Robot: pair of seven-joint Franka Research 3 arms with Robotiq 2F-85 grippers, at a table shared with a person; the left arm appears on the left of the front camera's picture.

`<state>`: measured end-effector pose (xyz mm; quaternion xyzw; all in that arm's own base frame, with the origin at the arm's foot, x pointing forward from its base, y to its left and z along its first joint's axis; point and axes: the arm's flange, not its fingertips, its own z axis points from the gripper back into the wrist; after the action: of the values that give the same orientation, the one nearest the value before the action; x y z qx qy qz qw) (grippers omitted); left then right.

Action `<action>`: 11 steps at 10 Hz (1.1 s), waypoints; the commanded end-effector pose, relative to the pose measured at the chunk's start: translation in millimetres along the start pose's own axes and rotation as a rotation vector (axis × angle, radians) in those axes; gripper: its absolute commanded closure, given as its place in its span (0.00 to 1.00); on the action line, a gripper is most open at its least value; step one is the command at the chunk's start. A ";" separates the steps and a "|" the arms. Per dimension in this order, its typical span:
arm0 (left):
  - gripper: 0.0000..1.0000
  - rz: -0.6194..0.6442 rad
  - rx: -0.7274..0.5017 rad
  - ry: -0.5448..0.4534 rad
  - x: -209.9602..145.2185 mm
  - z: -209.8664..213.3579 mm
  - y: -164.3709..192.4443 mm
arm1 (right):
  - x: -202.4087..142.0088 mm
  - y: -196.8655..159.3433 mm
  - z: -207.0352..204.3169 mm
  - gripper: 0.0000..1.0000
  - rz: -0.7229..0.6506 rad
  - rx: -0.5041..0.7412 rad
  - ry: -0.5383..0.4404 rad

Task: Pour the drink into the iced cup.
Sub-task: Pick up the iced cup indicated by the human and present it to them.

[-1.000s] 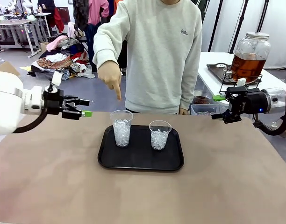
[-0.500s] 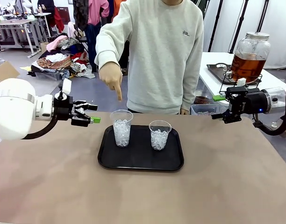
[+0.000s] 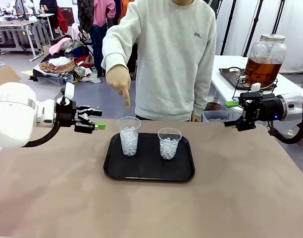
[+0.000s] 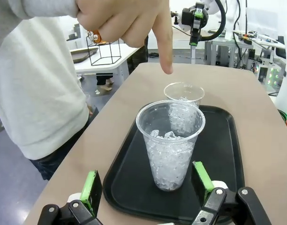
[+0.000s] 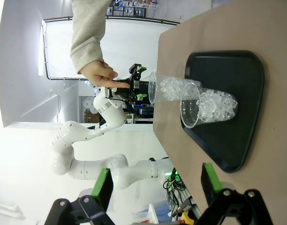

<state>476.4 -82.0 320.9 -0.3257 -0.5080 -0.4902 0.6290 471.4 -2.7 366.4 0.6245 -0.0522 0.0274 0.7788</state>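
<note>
Found left pincer [image 3: 99,120] wide open, empty, at 9 o'clock of ice-filled clear plastic cup [image 3: 128,135] on black rectangular tray [image 3: 149,171], apparently to straddle it. Noted pointing hand [image 3: 118,82] marking that cup. Found right pincer [image 3: 231,114] likewise open, empty; located amber-brown drink [image 3: 262,70] in round glass jar [image 3: 268,47] at 1 o'clock.

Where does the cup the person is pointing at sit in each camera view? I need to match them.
Front view: the pointed-at cup, left of the two on the black tray, below the person's finger.
Left wrist view: centre, the nearer cup, in front of the other cup.
Right wrist view: upper middle, sideways, the farther cup.
Shared landmark: the black tray under both cups.
</note>
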 end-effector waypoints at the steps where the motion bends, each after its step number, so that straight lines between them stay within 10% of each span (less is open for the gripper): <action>1: 0.00 -0.005 -0.035 -0.017 -8.3 -1.4 2.1 | -0.6 1.0 0.5 0.00 0.001 -0.001 -0.004; 11: 0.00 -0.037 -0.127 -0.147 -61.4 -35.4 16.3 | -0.6 1.0 0.5 0.00 0.001 -0.001 -0.004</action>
<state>499.4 -89.4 263.7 -0.3890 -0.5155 -0.5042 0.5734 471.4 -2.8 366.3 0.6245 -0.0521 0.0272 0.7788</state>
